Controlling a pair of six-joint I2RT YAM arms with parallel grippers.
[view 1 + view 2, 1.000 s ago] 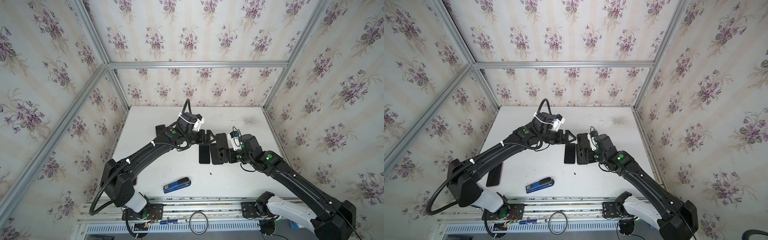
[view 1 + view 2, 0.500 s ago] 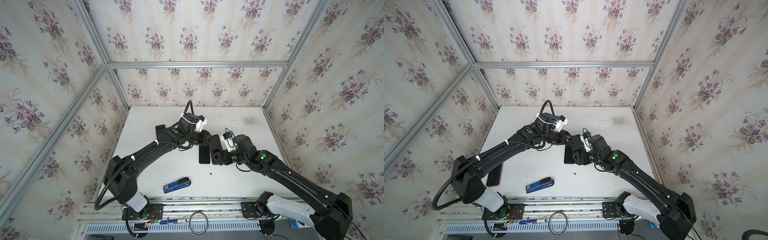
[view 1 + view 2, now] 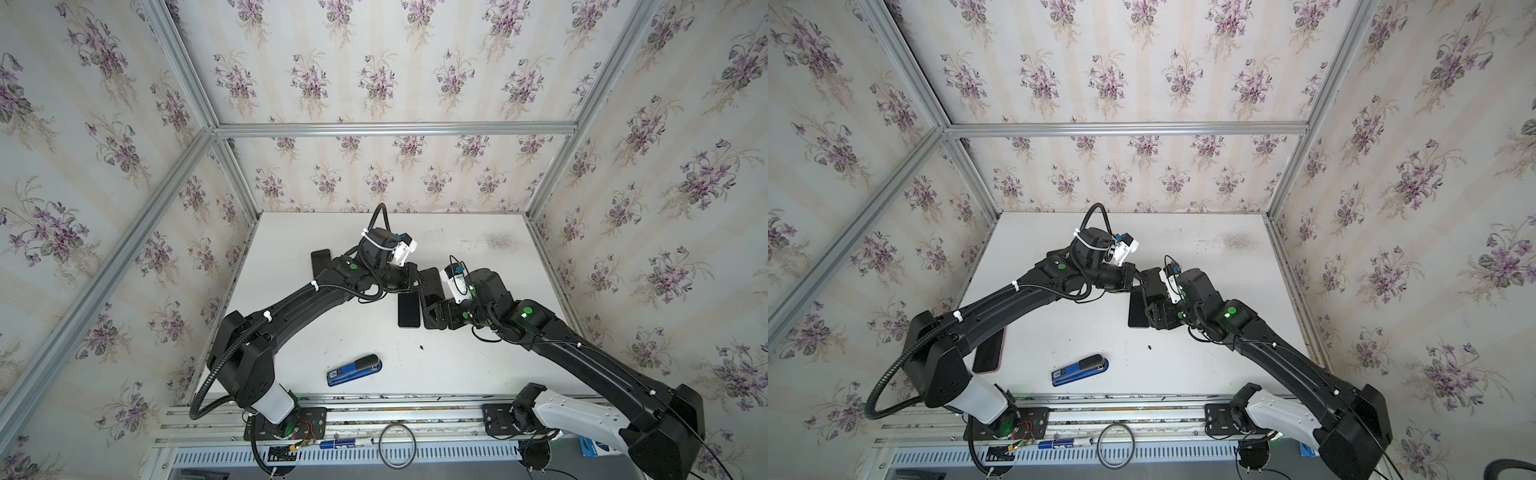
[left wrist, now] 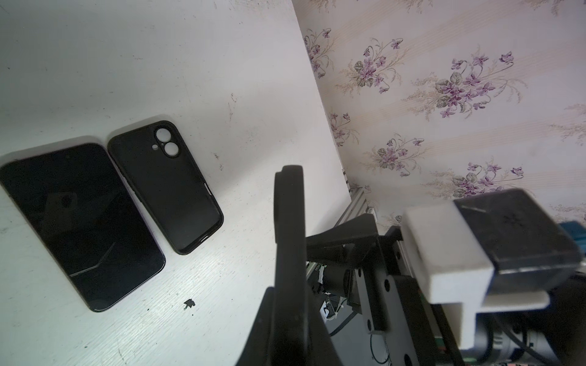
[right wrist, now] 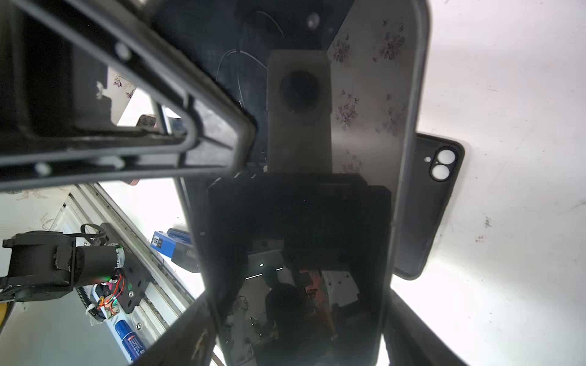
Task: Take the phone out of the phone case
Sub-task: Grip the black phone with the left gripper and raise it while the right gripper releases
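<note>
My right gripper [image 5: 298, 317] is shut on a bare black phone [image 5: 364, 95] and holds it by its long edges, above the table, with the glossy screen toward the wrist camera. The empty black phone case [image 4: 165, 187] lies open side up on the white table [image 3: 478, 365], partly behind the held phone [image 5: 425, 206]. Right beside the case, a second bare black phone [image 4: 79, 228] lies flat, and it shows in both top views [image 3: 409, 311] [image 3: 1137, 311]. My left gripper [image 4: 288, 190] is shut on the far end of the same phone, a little beyond the right gripper.
A blue stapler [image 3: 354, 370] lies near the front edge. Another black phone [image 3: 322, 261] sits far left, partly under my left arm. A pink-edged phone [image 3: 988, 349] lies by the left arm's base. Wallpapered walls close in three sides of the table.
My left gripper has gone from wide open to shut, with the far end of the phone in it. The right gripper, still holding the phone, has shifted slightly to the left.
</note>
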